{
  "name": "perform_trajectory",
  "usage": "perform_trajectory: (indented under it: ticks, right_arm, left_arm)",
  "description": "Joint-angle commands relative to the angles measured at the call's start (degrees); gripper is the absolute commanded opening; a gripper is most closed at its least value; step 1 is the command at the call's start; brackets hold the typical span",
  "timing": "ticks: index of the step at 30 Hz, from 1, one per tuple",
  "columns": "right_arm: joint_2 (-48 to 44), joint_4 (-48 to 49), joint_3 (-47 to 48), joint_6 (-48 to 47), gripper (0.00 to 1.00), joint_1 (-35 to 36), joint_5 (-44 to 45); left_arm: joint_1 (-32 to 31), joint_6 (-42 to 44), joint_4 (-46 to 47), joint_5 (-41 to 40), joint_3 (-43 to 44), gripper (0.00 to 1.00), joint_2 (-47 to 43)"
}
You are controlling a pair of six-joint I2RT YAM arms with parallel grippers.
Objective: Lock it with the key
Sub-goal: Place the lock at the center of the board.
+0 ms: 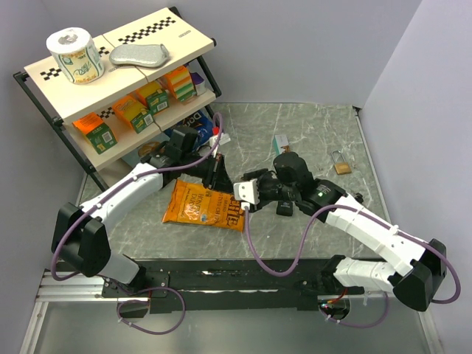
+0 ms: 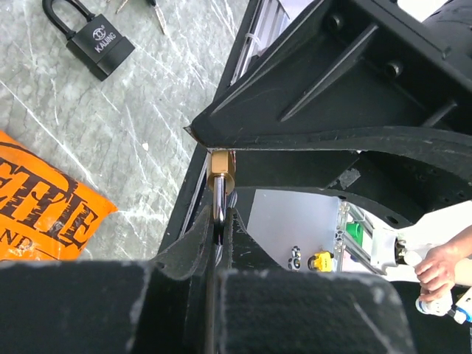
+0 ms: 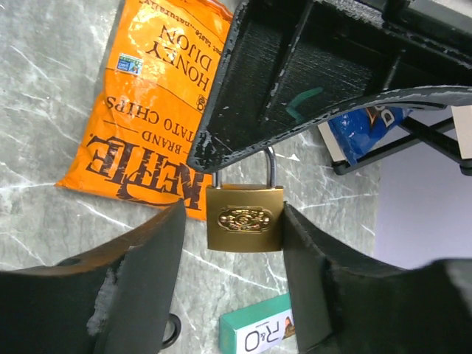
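Note:
A brass padlock point(image 3: 245, 218) hangs by its steel shackle from my left gripper point(image 2: 220, 221), which is shut on the shackle; its brass body point(image 2: 221, 164) shows just beyond the fingertips. My right gripper point(image 3: 232, 214) is open with a finger on each side of the padlock body; the right finger point(image 3: 310, 251) touches it and the left finger point(image 3: 158, 243) stands apart. Both grippers meet above the table's middle, the left point(image 1: 218, 171) and the right point(image 1: 240, 198). Small keys point(image 2: 156, 13) lie on the table by a black padlock point(image 2: 92, 38).
An orange chips bag point(image 1: 203, 206) lies under the grippers. A second brass padlock point(image 1: 341, 164) lies at the right. A green and white box point(image 3: 254, 333) lies on the marble. A stocked shelf point(image 1: 110, 81) stands at the back left.

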Motion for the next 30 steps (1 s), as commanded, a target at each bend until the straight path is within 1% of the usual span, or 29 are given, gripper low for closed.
perform_trajectory:
  ticks: [1,3,4,5,6,7,8,9,10,11,12,13,14,15,16,17,18,19,20,21,22,23,24,25,26,27,30]
  right_arm:
    - [0.37,0.67,2.01,-1.87,0.55,0.73,-0.34]
    - [0.63,1.03,1.83,-2.22,0.49,0.99,0.63]
    - [0.98,1.2,1.83,-2.22,0.42,0.91,1.68]
    - [1.16,1.64,1.83,-2.05,0.38,0.82,2.21]
    - [1.25,1.56,1.83,-2.3,0.32,0.91,2.65]
    - [1.34,1.73,1.74,-2.39,0.28,0.91,3.78]
    - [1.16,2.17,1.48,-2.4,0.23,0.82,4.32]
    - [1.16,2.26,1.22,-2.4,0.19,0.91,4.76]
    - [1.08,2.43,1.04,-2.13,0.11,0.82,4.94]
    - [0.99,2.61,1.04,-1.26,0.06,0.64,6.24]
    - [1.07,2.09,1.65,-0.3,0.03,0.12,6.52]
    - [1.25,1.56,2.18,2.41,0.0,-0.49,6.61]
    - [1.51,1.04,2.7,4.27,0.0,-2.85,6.69]
    - [1.77,-0.19,3.84,6.37,0.0,-4.26,6.78]
    - [2.73,-0.9,4.29,11.44,0.0,-6.54,6.52]
    - [3.27,-1.77,4.99,14.28,0.0,-11.35,6.0]
    - [3.88,-2.91,5.95,17.09,0.0,-14.18,4.77]
    - [4.84,-4.06,6.05,22.68,0.0,-16.73,4.5]
    - [5.38,-4.5,5.87,25.35,0.0,-19.2,4.24]
    - [6.77,-4.86,5.35,29.99,0.0,-24.18,4.41]
    - [7.83,-5.38,5.0,32.3,0.0,-26.49,4.93]
    - [8.97,-5.73,4.82,34.32,0.0,-30.87,5.55]
    - [11.68,-6.0,4.9,38.43,0.0,-32.91,6.77]
    - [13.19,-6.44,4.99,40.47,0.0,-35.28,7.39]
    - [14.68,-6.7,5.69,44.15,0.0,-38.78,7.92]
    - [17.57,-6.79,6.31,45.49,0.0,-40.65,8.27]
    - [22.5,-5.39,8.24,49.36,0.0,-44.43,10.2]
  left_arm:
    - [-0.2,-1.13,1.89,-0.06,0.56,0.01,-0.91]
    - [-0.28,-1.31,2.16,0.55,0.74,0.01,-0.73]
    - [-0.2,-1.31,2.25,0.82,0.74,0.01,-0.65]
    - [-0.2,-1.31,2.16,0.99,0.83,0.01,-0.56]
    - [-0.28,-0.96,1.98,1.25,0.83,0.01,-0.47]
    - [-0.28,-0.78,1.9,1.43,0.83,0.02,-0.38]
    - [-0.2,-0.61,1.9,1.87,0.83,0.05,-0.38]
    - [-0.28,-0.43,1.98,2.48,0.48,0.19,-0.47]
    - [-0.2,-0.6,2.24,2.75,0.3,0.26,-0.56]
    - [-0.11,-0.78,2.77,2.75,0.04,0.33,-0.99]
    - [0.33,-0.34,2.86,2.58,-0.14,0.47,-1.26]
    - [0.68,0.01,2.95,2.23,-0.23,0.55,-1.61]
    - [1.12,0.45,3.12,1.88,-0.32,0.6,-2.22]
    - [2.95,1.67,3.04,1.18,-0.14,0.65,-2.58]
    - [4.19,1.85,3.65,0.65,-0.23,0.68,-3.01]
    - [5.76,1.68,4.87,-0.14,-0.32,0.72,-4.24]
    - [9.0,0.64,8.1,-0.67,-1.1,0.81,-5.03]
    - [10.86,-0.16,10.31,-1.37,-1.54,0.87,-6.0]
    - [12.53,-0.86,12.16,-3.03,-1.98,0.93,-7.66]
    - [15.33,-2.26,15.05,-4.01,-2.42,0.96,-8.37]
    - [16.67,-2.88,15.95,-4.89,-2.51,0.96,-8.99]
    - [18.85,-3.5,16.48,-6.11,-1.9,0.96,-9.17]
    - [19.75,-3.59,16.75,-7.17,-1.55,0.96,-9.0]
    - [20.36,-3.94,16.4,-8.66,-1.02,0.96,-8.65]
    - [21.41,-4.21,15.96,-11.89,0.2,0.96,-8.3]
    - [21.95,-3.95,15.17,-12.27,0.82,0.96,-7.94]
    - [23.44,-5.17,17.44,-13.24,0.22,0.96,-8.03]
